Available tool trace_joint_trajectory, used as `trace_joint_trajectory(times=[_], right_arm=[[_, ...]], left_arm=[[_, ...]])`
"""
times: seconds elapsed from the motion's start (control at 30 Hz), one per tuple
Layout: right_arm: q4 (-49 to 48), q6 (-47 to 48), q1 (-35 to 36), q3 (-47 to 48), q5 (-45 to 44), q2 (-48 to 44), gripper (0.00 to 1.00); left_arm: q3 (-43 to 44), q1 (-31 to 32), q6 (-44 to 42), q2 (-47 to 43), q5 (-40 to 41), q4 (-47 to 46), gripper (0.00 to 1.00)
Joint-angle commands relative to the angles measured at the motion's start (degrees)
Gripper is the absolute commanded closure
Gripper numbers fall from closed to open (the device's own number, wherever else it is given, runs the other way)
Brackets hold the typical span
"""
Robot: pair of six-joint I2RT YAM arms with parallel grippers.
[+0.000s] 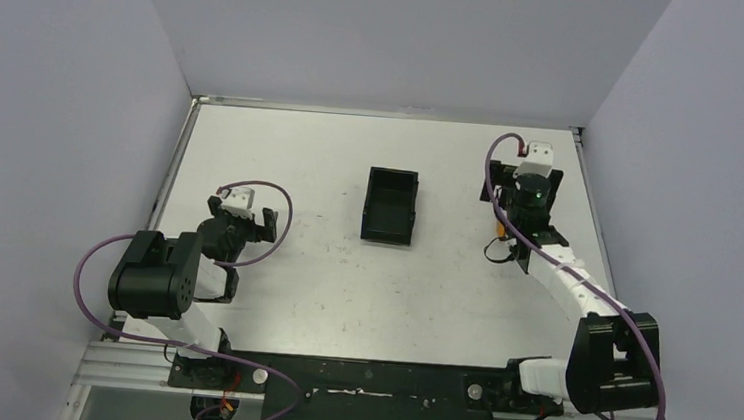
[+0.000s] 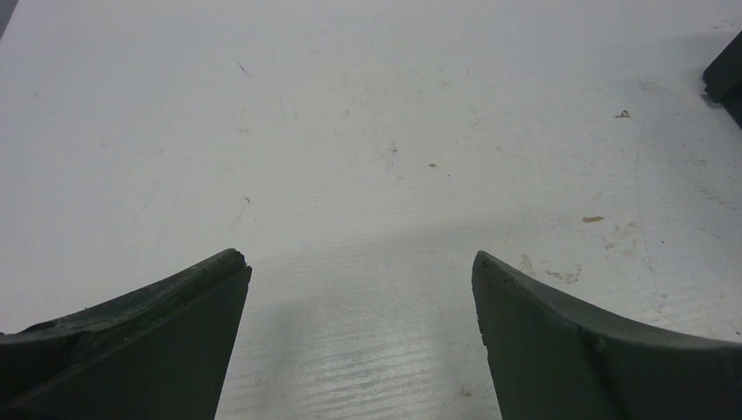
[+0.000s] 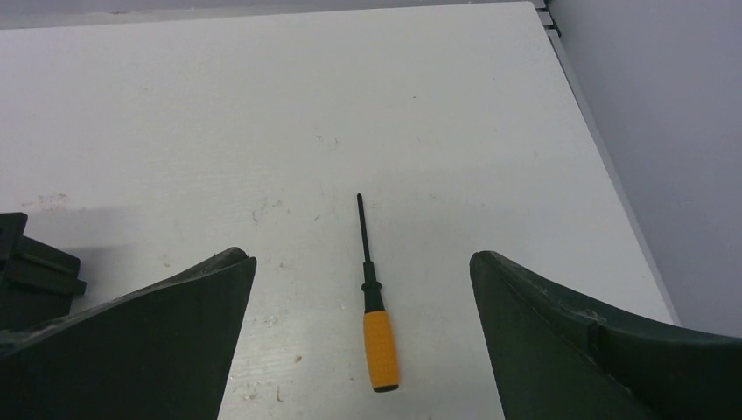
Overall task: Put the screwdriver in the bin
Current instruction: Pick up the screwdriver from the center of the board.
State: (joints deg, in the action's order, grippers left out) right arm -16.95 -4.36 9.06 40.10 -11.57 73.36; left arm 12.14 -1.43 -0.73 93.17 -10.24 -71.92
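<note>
The screwdriver (image 3: 374, 315) lies flat on the white table, orange handle toward me and thin dark shaft pointing away. My right gripper (image 3: 360, 255) is open and hovers over it, with the screwdriver between the two fingers and touching neither. In the top view the right gripper (image 1: 517, 179) is at the right of the table and hides part of the screwdriver. The black bin (image 1: 391, 207) stands open and empty mid-table, left of the right gripper; a corner of it shows in the right wrist view (image 3: 31, 267). My left gripper (image 1: 247, 222) is open and empty over bare table (image 2: 359, 254).
The bin's corner shows at the far right of the left wrist view (image 2: 726, 79). The table's right edge (image 3: 612, 175) and a grey wall run close beside the right gripper. Walls enclose the table on three sides.
</note>
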Motion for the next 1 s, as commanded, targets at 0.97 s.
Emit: trace_joint_trajectory(times=[0.97], right_arm=[[42.7, -3.4, -4.0, 33.7, 8.9, 16.0, 0.00]], left_arm=[[0.6, 0.1, -0.4, -0.5, 0.1, -2.0, 0.03]])
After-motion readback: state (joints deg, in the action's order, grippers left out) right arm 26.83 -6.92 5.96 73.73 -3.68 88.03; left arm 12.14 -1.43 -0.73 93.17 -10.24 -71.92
